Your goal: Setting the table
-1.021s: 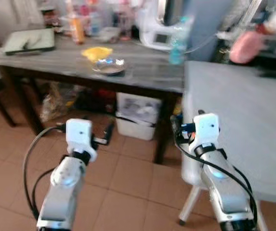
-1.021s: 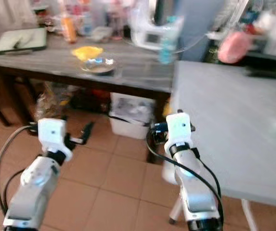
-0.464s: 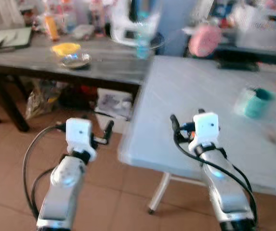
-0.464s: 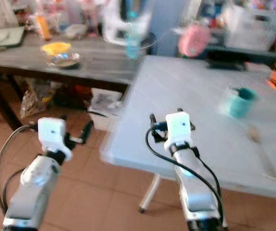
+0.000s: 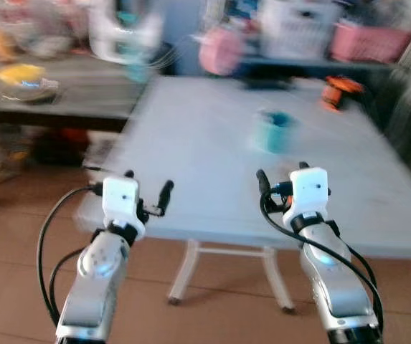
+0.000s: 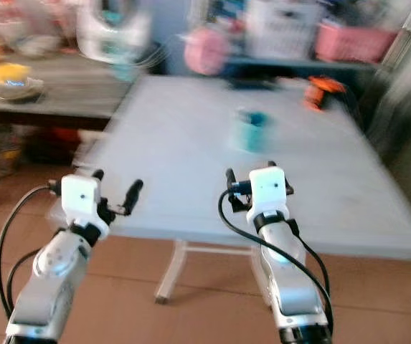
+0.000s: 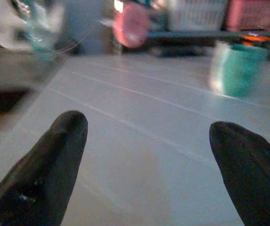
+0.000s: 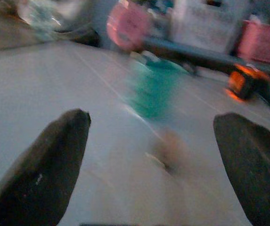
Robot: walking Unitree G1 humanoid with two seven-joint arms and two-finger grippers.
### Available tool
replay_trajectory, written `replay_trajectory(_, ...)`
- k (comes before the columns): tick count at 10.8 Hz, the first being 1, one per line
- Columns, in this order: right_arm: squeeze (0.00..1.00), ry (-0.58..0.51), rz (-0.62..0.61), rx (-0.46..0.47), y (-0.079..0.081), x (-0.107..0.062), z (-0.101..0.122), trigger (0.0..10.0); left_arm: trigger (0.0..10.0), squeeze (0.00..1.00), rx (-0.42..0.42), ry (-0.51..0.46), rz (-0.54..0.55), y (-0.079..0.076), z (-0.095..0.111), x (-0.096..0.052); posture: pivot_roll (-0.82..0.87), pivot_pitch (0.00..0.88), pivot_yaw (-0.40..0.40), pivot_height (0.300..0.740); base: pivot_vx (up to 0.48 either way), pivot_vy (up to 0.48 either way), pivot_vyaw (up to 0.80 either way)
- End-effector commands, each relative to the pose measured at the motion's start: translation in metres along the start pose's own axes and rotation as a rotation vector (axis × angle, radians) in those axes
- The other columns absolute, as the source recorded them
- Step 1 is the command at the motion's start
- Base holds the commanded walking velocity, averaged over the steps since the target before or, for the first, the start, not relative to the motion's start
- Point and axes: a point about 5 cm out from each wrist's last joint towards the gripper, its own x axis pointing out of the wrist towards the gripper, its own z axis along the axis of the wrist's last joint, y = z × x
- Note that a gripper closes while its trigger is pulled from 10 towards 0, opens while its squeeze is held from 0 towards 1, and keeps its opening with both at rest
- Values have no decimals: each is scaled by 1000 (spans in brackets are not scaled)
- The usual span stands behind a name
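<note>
A light grey folding table (image 5: pixel 191 143) stands straight ahead, blurred by motion. A teal cup (image 5: pixel 273 132) stands upright near its middle. My left gripper (image 5: pixel 146 185) is open at the table's near left edge, nothing between its fingers (image 7: pixel 54 155). My right gripper (image 5: pixel 280 175) is open over the near edge, pointing toward the teal cup (image 8: pixel 153 92). A small brownish thing (image 8: pixel 170 148), too blurred to name, lies on the table in front of the cup.
A dark wooden side table (image 5: pixel 62 93) at the left carries a yellow thing and a bowl (image 5: pixel 22 75). An orange object (image 5: pixel 334 92) sits on the far right of the grey table. Pink and white baskets (image 5: pixel 370 43) line the back. Tiled floor lies below.
The whole view has swung to the right: the dark table has slid off to the left and the grey table with the cup is now centred. Both arms keep their pose.
</note>
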Motion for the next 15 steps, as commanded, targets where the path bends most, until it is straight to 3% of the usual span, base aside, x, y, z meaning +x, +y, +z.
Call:
replay_trajectory(1, 0, -11, -4, 6, -1, 2, 3, 10000, 10000, 0, 17, -12, -17, -2, 4, 2, 78, 0, 22, 740, 0, -480, 0)
replay_trajectory(9, 0, -6, 33, 10, 4, 8, 3, 10000, 10000, 0, 18, -24, -7, 0, 4, 0, 90, 0, 14, 740, 0, -32, 0)
replay_trajectory(12, 0, -6, 79, 32, 15, 11, 4, 10000, 10000, 0, 24, -29, -23, -1, 5, 0, 90, 0, 22, 740, 0, 0, 0)
replay_trajectory(15, 0, -6, 84, 32, 15, 10, 4, 10000, 10000, 0, 24, -34, -47, -4, 6, -1, 86, 0, 26, 740, 391, 0, 0)
